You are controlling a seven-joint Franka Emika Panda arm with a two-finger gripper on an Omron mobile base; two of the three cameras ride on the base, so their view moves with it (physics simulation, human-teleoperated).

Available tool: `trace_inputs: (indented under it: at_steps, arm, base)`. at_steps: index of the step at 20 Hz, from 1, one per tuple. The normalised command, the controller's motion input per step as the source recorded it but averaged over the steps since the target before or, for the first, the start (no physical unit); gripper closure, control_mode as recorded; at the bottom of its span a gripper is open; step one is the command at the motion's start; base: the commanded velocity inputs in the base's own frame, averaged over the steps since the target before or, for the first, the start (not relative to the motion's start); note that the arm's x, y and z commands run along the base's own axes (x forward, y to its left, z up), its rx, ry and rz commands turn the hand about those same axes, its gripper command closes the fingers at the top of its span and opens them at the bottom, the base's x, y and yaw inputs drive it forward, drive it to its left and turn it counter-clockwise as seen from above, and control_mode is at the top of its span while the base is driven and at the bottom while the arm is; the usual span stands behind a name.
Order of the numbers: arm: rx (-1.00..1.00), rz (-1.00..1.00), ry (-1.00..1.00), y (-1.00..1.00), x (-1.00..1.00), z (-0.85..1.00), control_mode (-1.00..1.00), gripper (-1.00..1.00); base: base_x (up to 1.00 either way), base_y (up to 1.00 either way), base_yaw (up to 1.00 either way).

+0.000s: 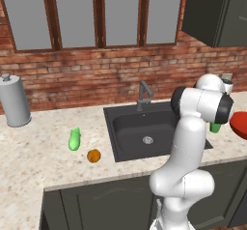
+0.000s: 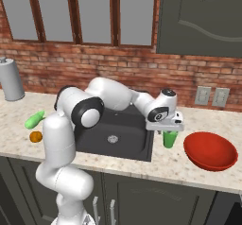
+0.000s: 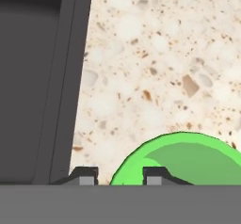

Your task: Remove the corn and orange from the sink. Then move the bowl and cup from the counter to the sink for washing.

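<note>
The green cup [image 2: 170, 139] stands on the counter just right of the sink [image 2: 127, 125], directly beneath my gripper [image 2: 165, 127]. In the hand view the cup's rim [image 3: 141, 157] runs up between my two fingertips. One tip is outside the cup and one is over its inside. The gripper [image 3: 121, 175] is open with a gap on both sides. The red bowl [image 2: 210, 151] sits on the counter right of the cup. The corn [image 1: 74, 139] and the orange [image 1: 94, 155] lie on the counter left of the sink [image 1: 144, 127].
A dark angular faucet [image 1: 144, 94] rises behind the basin. A grey canister [image 1: 14, 101] stands at the far left by the brick wall. A dark upper cabinet [image 2: 203, 16] hangs above the bowl's side. Wall outlets [image 2: 211, 96] sit behind the bowl.
</note>
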Motion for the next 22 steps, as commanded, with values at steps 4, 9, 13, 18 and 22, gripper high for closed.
trace_inputs:
  at_steps: [4,9,13,18,22]
  arm:
    - [0.0,0.0,0.06,0.13,-0.04,-0.12,-1.0,1.0]
    - [0.0,0.0,0.09,0.11,-0.04,-0.11,-1.0,1.0]
    - [0.0,0.0,-0.11,0.16,-0.11,0.15,-1.0,1.0]
    - [0.0,0.0,-0.25,0.2,-0.21,0.22,-1.0,1.0]
    - [0.0,0.0,-0.24,0.32,-0.18,0.15,-1.0,1.0]
  base:
    - [0.0,0.0,0.0]
    - [0.0,0.0,0.0]
    - [0.0,0.0,0.0]
    - [0.0,0.0,0.0]
    - [0.0,0.0,0.0]
